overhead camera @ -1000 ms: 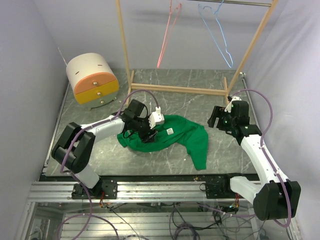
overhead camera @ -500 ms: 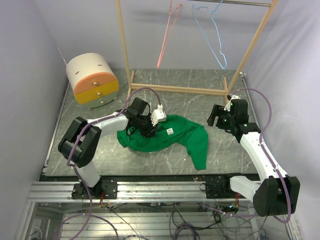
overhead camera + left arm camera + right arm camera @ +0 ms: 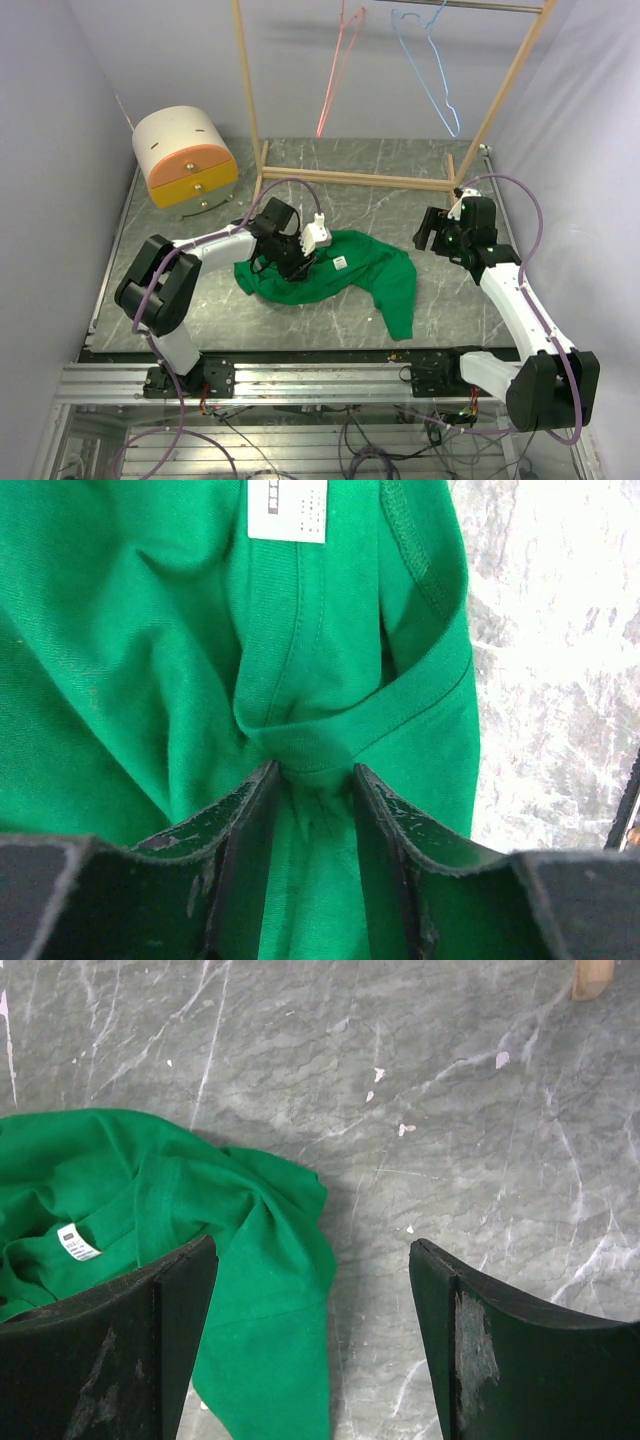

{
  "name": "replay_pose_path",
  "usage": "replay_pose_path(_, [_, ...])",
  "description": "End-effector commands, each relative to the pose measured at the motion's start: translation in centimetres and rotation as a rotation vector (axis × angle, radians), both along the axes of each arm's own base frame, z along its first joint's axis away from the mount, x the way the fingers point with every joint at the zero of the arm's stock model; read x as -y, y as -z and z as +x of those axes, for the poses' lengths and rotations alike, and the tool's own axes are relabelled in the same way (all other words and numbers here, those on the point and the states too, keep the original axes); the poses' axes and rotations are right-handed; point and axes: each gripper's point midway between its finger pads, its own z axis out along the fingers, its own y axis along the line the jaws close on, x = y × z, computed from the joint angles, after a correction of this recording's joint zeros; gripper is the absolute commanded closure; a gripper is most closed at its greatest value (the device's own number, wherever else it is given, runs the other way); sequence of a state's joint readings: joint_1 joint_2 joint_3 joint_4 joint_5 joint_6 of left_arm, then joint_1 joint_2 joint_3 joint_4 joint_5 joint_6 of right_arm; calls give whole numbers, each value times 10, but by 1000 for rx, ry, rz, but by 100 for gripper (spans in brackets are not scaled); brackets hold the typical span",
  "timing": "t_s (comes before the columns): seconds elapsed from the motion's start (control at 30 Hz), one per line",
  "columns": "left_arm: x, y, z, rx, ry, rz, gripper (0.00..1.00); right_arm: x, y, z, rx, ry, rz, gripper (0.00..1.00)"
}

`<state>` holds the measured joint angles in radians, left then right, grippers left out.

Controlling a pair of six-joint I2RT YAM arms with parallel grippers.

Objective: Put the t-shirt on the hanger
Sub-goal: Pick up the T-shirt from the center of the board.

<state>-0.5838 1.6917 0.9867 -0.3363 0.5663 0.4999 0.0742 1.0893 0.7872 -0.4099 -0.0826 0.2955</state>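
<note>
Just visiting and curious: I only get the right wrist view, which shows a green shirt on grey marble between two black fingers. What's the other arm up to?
Observer: The left gripper is on the shirt, pinching a fold of its collar.
Visitor: And where's the hanger?
Observer: The blue hanger hangs inside a wooden rack at the back of the table, well apart from the shirt.
Visitor: Anything else up there?
Observer: A pink hanger hangs to the left of the blue one.
</note>
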Motion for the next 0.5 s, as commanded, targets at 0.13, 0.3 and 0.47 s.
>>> replay_pose_path(0.13, [9, 7, -15, -97, 33, -4, 86, 1, -9, 0, 29, 0, -12, 22])
replay_pose_path(0.3, [17, -44, 2, -26, 17, -40, 91, 3, -29, 3, 58, -2, -30, 22])
replay_pose_path(0.47, [28, -126, 26, 102, 6, -91, 93, 8, -79, 11, 144, -13, -72, 22])
